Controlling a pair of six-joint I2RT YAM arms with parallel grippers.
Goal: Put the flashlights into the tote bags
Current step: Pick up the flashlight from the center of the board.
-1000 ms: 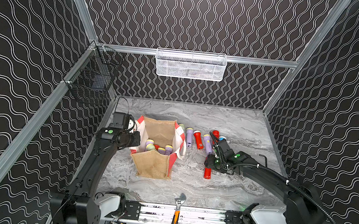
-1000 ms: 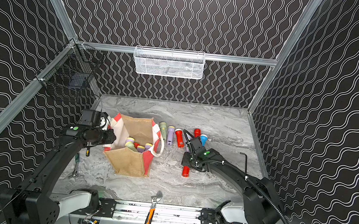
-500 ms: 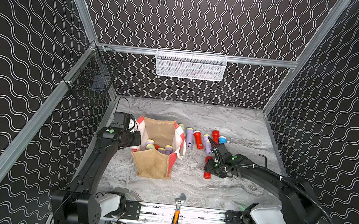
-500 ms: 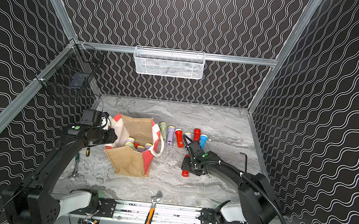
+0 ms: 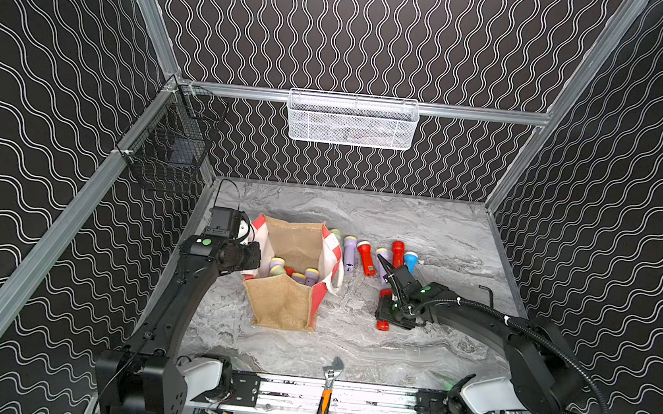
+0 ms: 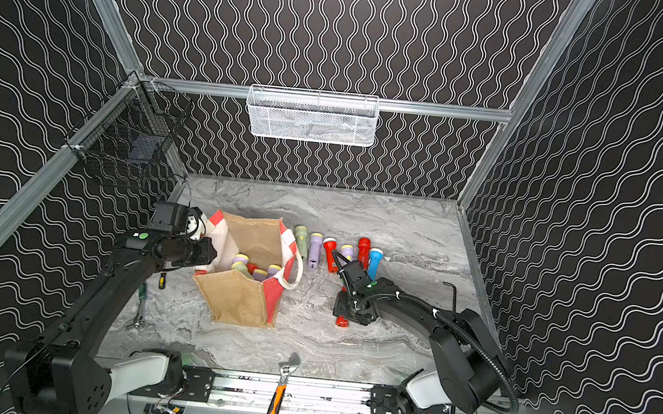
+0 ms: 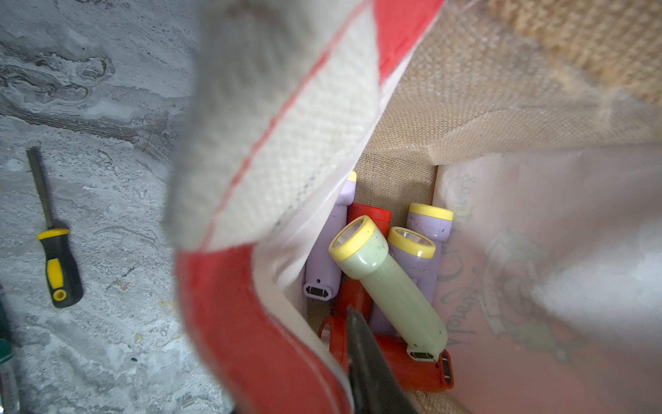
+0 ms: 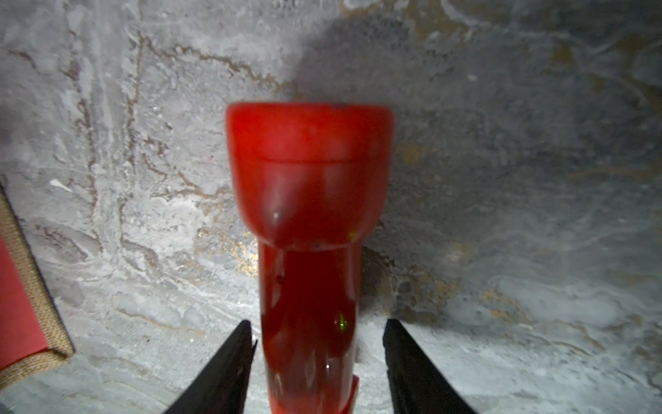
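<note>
**Right arm [image 5: 473, 313] low over a red torch [image 8: 310, 172]; left arm [image 5: 175, 309] at the bag [image 5: 283, 303].**
Right arm reaches flat across mid-desk [image 5: 423, 225], wrist dipped. The right gripper [image 8: 317, 322] is part open, its jaws astride the lying torch's handle with a gap on one side. Left arm rises steeply, wrist tilted down, and the left gripper [image 5: 251, 257] pinches the bag's striped panel near the left edge. Other torches [image 7: 387, 286] lie inside the bag, and a row [image 6: 314, 252] lies beside it.

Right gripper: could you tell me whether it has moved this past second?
Yes: the right gripper moved nearer the front rail, away from the blue flashlight.
</note>
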